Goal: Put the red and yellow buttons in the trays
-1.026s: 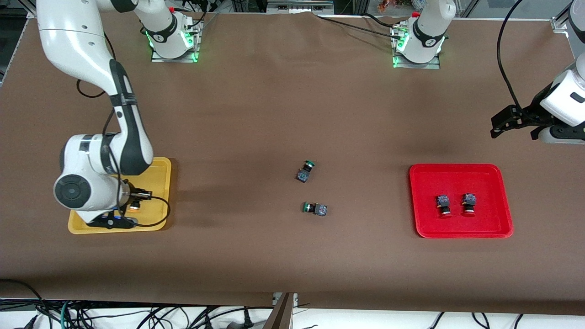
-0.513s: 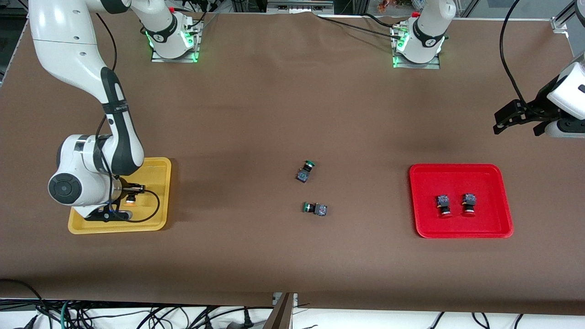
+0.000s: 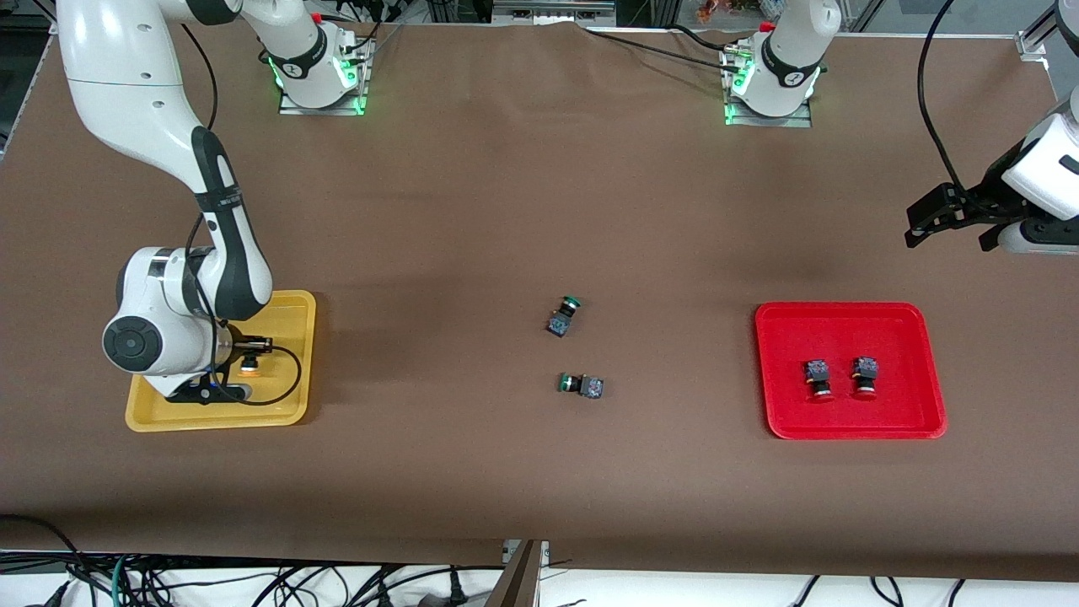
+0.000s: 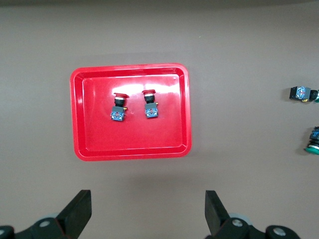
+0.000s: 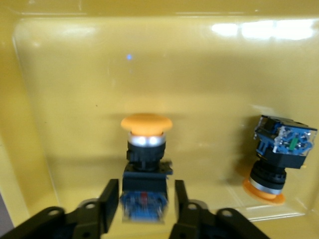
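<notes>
The right pincer is sitting low in the yellow tray at the lower left of the front frame, toward the right arm's end of the worktop. In the right wrist view its two fingers are standing on either side of the dark body of a yellow button, narrowly parted; whether they are pressing on the body or just beside it I cannot tell. That button's orange-yellow cap is pointing away from the pincer, and in the front view the cap is showing as a small orange spot inside the tray. A second yellow button is lying nearby in the same tray, cap down against the tray floor and tilted.

The left pincer is hanging in the air at the right edge of the front frame, over bare worktop, with its fingers spread wide and holding nothing. The left arm is waiting.

The red tray is resting at the lower right of the front frame, and two red buttons are lying side by side in it, apart from each other.

Two green-capped buttons are lying on the bare worktop near the middle of the frame, between the trays, one lower in the frame than the other.
</notes>
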### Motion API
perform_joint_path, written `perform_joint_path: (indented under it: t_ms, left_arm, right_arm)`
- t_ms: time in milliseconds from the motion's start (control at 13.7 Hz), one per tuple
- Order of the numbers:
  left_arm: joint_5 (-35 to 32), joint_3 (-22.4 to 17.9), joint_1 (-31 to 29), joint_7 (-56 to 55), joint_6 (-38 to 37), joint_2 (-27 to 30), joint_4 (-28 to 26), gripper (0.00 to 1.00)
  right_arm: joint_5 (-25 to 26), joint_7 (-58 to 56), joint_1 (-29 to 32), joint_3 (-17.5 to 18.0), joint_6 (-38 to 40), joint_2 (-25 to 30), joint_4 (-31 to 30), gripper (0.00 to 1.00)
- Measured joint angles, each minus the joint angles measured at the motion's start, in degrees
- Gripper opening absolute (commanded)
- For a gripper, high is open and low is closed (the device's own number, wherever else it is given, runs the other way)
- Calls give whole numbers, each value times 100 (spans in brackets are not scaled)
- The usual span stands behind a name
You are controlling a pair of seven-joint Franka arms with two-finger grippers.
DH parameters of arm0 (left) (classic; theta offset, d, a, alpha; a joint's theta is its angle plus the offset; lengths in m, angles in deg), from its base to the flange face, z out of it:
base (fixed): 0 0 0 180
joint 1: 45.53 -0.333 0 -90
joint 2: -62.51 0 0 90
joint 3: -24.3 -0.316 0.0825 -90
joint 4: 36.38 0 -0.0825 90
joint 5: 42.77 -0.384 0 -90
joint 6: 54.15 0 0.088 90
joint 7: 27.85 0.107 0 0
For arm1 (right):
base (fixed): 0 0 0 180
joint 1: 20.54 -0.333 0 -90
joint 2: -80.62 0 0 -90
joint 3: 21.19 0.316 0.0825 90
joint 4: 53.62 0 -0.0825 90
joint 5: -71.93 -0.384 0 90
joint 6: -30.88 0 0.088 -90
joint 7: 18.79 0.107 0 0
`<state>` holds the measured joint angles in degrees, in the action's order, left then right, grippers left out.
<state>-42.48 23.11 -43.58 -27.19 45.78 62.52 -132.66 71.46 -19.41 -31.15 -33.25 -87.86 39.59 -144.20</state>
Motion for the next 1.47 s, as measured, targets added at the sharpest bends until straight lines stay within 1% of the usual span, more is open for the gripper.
perform_joint_path:
  t_ms: [220, 366, 513, 806, 952, 1172, 1319, 1465]
  left_arm:
    - [0, 2, 16, -3, -94, -26, 2, 100]
    - [0, 2, 16, -5, -100, -67, 31, 100]
    - [0, 2, 16, -6, -103, -126, 102, 100]
    - [0, 2, 16, -7, -239, -162, 154, 100]
    - [0, 2, 16, -8, -306, -171, 163, 100]
    - [0, 2, 16, -8, -357, -181, 171, 100]
    - [0, 2, 16, -8, -426, -185, 173, 100]
    - [0, 2, 16, -9, -435, -188, 175, 100]
  right_arm:
    - [0, -222, 0, -1, 3, 206, 70, 99]
    - [0, -360, 0, -3, 235, 479, 228, 99]
    - [0, -437, -1, -4, 918, 736, 624, 99]
    - [-3, -468, -20, 21, 2474, 1082, 1702, 99]
    - [-4, -467, -46, 47, 2852, 1253, 1987, 99]
    - [-4, -467, -56, 104, 3011, 1653, 2034, 100]
    - [5, -467, 39, 341, 3085, 2026, 1872, 100]
    - [23, -467, 310, 692, 3151, 2502, 1548, 100]
